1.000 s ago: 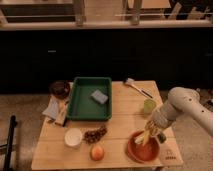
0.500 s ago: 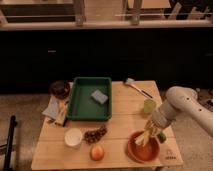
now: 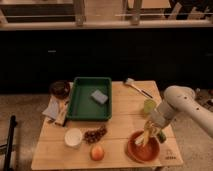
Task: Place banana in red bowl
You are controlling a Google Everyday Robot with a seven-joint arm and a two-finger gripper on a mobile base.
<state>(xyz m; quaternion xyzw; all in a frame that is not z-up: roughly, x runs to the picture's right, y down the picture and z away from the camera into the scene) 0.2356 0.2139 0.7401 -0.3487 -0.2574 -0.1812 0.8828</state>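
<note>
Your claw [image 3: 149,134] hangs directly above the red bowl [image 3: 143,148] at the near right corner of the worktop [image 3: 120,125]. The banana [image 3: 145,136] appears to be in the claw, pale and hanging toward the bowl's hollow; how far the claw is parted, I cannot tell. Lower squarely over the bowl's middle before you let go, and keep off the rim. The yellow-green cup [image 3: 149,105] stands just beyond the arm; lift straight up afterwards. Elsewhere on the worktop: a green tray [image 3: 80,107], a white bowl [image 3: 73,137], an orange fruit [image 3: 97,152]. The room behind is dark.
</note>
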